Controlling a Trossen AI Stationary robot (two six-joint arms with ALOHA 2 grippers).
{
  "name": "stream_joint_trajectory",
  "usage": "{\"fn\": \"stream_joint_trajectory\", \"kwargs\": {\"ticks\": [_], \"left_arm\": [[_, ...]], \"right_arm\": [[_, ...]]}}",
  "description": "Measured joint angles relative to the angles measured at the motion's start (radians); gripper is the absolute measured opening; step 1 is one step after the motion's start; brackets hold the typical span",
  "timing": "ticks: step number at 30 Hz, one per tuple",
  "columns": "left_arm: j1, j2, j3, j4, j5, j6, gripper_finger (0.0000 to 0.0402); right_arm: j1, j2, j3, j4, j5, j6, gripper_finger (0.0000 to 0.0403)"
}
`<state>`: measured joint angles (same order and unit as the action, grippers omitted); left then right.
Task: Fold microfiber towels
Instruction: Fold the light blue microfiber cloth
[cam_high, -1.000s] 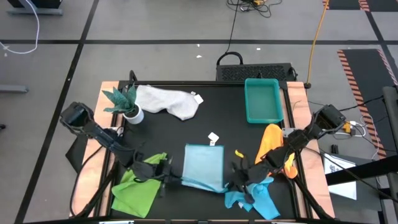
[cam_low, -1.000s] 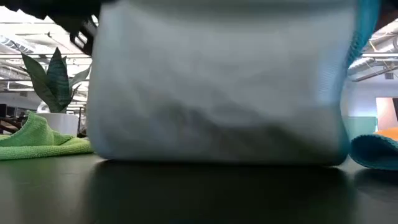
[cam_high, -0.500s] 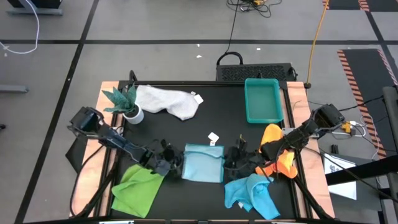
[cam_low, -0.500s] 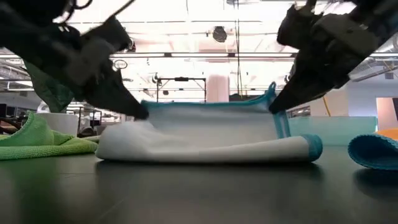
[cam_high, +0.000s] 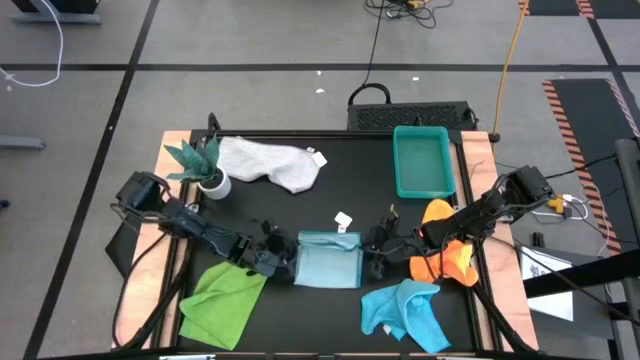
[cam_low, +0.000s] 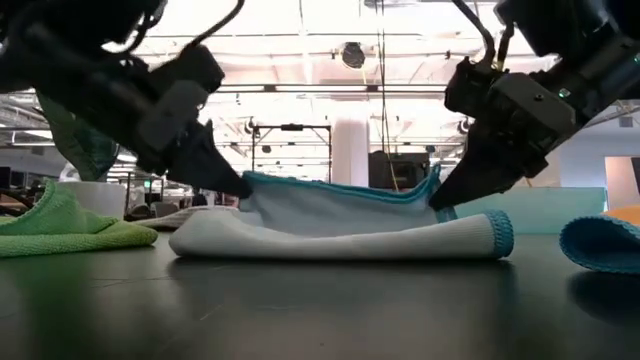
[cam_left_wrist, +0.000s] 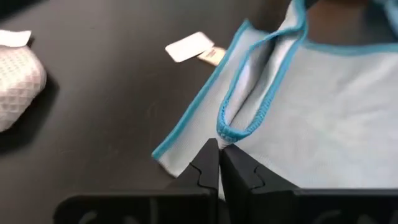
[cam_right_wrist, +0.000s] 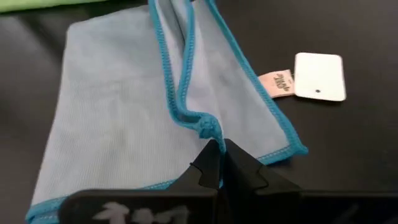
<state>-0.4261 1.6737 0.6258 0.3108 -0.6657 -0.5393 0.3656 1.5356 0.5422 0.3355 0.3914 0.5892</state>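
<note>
The pale blue towel (cam_high: 328, 262) lies folded at the table's middle, its rounded fold (cam_low: 340, 243) toward the near edge. Its lower layer is flat on the table. My left gripper (cam_high: 284, 258) is shut on the upper layer's left corner. My right gripper (cam_high: 373, 262) is shut on the upper layer's right corner. Both arms slant down and inward, one at each side of the towel. The lime green towel (cam_high: 225, 300), the bright turquoise towel (cam_high: 405, 312), the orange towel (cam_high: 445, 252) and the white-grey towel (cam_high: 270, 163) lie loose around it. My left gripper pinches the bunched teal-hemmed corner (cam_left_wrist: 231, 132) of the upper layer between its two fingertips. It comes slanting down from the table's left. That corner is held a little above the lower layer. My right gripper pinches the opposite hemmed corner (cam_right_wrist: 205, 129) of the upper layer at its fingertips, slanting down from the table's right. The edge (cam_low: 335, 187) between the two corners runs almost straight, just above the lower layer.
A potted plant (cam_high: 200, 165) stands at the far left beside the white-grey towel. A teal tray (cam_high: 423, 162) sits at the far right. A white tag (cam_high: 343, 222) lies just beyond the pale blue towel. The turquoise towel lies close in front of my right arm.
Both grippers, still shut, have carried the towel's near edge up, toward the table's far edge and down again. The towel hung lifted a second ago. Now its near half is folded over the far half, with the fold at the near side and the held edge low.
</note>
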Motion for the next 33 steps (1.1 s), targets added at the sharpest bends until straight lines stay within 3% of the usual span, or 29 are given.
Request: {"fn": "stream_joint_trajectory", "kwargs": {"ticks": [4,12,14,17,24,28,33], "left_arm": [[-0.018,-0.055,0.000,0.021,0.080,0.012,0.0009],[-0.097,-0.156,0.000,0.036,0.427,0.005,0.0014],[-0.112,-0.158,0.002,0.038,0.453,0.002,0.0008],[-0.126,-0.161,0.001,0.027,0.424,0.005,0.0005],[-0.085,-0.156,0.000,-0.114,0.157,-0.079,0.0009],[-0.037,-0.156,0.000,-0.199,0.065,-0.122,0.0008],[0.021,-0.156,0.000,-0.207,0.048,-0.092,0.0010]], "right_arm": [[0.015,0.000,-0.001,0.024,-0.048,-0.053,0.0000],[0.086,-0.004,-0.001,0.200,-0.472,-0.165,0.0000],[0.109,-0.005,0.000,0.241,-0.507,-0.220,0.0000],[0.120,-0.004,-0.001,0.280,-0.438,-0.241,0.0000],[0.068,-0.004,-0.002,0.145,-0.034,-0.079,0.0000],[0.015,-0.004,-0.002,0.056,0.029,-0.020,0.0000],[-0.038,-0.004,-0.002,0.038,0.026,-0.018,0.0000]]}}
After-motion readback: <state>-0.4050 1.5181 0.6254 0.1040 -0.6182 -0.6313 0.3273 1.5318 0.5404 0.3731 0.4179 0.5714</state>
